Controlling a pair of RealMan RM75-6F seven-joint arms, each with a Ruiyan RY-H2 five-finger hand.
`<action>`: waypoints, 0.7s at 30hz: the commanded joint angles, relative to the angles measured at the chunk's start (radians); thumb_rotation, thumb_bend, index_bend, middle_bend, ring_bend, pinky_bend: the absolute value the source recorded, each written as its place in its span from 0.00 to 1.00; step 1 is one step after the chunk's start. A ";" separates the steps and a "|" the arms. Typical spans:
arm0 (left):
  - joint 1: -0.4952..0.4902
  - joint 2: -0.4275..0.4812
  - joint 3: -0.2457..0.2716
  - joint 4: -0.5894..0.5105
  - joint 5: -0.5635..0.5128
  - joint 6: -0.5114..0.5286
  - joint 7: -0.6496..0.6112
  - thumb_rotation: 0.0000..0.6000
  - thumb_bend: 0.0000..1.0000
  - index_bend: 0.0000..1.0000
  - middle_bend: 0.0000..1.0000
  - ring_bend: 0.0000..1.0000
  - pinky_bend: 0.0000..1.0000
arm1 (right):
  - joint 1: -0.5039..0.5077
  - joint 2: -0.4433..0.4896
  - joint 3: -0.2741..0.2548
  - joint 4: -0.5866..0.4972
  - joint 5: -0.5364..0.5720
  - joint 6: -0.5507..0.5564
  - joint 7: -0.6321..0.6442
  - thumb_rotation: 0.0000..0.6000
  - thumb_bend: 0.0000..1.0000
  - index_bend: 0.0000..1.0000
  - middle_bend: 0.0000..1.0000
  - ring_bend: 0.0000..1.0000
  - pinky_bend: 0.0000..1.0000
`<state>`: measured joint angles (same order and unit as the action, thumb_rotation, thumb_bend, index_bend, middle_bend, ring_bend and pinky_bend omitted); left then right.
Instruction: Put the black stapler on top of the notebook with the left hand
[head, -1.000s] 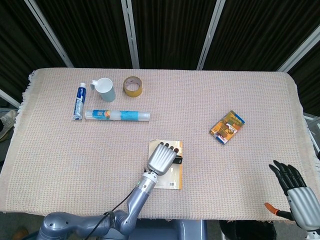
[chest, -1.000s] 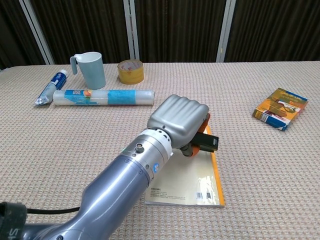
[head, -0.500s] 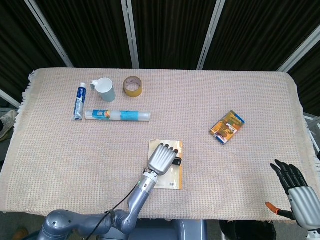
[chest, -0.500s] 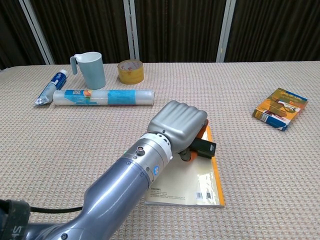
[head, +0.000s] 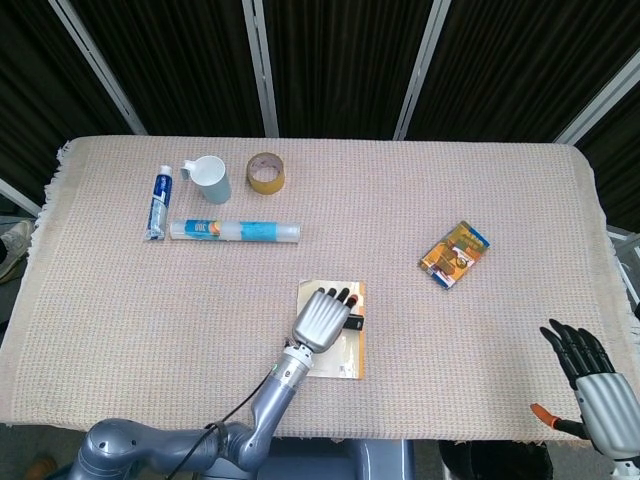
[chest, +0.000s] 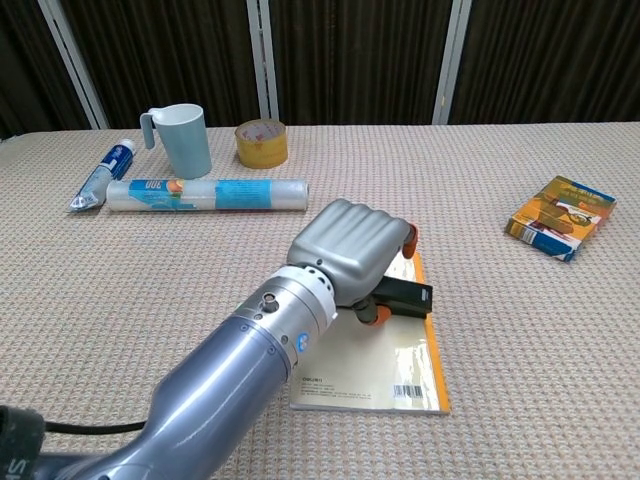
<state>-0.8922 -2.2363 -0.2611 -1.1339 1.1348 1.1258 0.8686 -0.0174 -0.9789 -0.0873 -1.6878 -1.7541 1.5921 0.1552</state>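
Note:
The black stapler (chest: 407, 296) lies flat across the orange-edged notebook (chest: 400, 365), and shows in the head view as a small dark stapler (head: 354, 322) on the notebook (head: 348, 360). My left hand (chest: 350, 248) arches over the stapler's left end with its fingers loosely spread, the thumb tip beside the stapler's near side and the fingertips raised clear of it. From above, the left hand (head: 322, 317) covers the notebook's upper left. My right hand (head: 590, 375) hangs off the table's front right corner, its fingers apart and holding nothing.
At the back left stand a pale blue cup (chest: 183, 139), a tape roll (chest: 261, 143), a toothpaste tube (chest: 102, 173) and a long wrapped roll (chest: 208, 194). An orange box (chest: 560, 216) lies at the right. The cloth-covered table (head: 500, 200) ends close to my right hand.
The stapler has come down onto the notebook and stayed put. My left hand has opened wider over the stapler. The right hand has barely moved.

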 joint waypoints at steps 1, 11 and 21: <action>0.015 0.025 0.006 -0.043 0.009 0.014 0.004 1.00 0.23 0.26 0.27 0.38 0.55 | 0.000 -0.001 0.000 -0.001 0.001 -0.001 -0.003 1.00 0.08 0.00 0.00 0.00 0.00; 0.084 0.179 0.042 -0.287 0.072 0.116 0.048 1.00 0.21 0.19 0.18 0.23 0.38 | 0.003 -0.010 0.002 -0.006 0.006 -0.015 -0.031 1.00 0.08 0.00 0.00 0.00 0.00; 0.223 0.417 0.155 -0.509 0.153 0.281 0.131 1.00 0.21 0.15 0.12 0.14 0.31 | -0.005 -0.017 0.002 -0.006 -0.003 0.000 -0.055 1.00 0.08 0.00 0.00 0.00 0.00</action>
<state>-0.7216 -1.8857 -0.1526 -1.5901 1.2553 1.3476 0.9701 -0.0210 -0.9951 -0.0855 -1.6947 -1.7550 1.5894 0.1030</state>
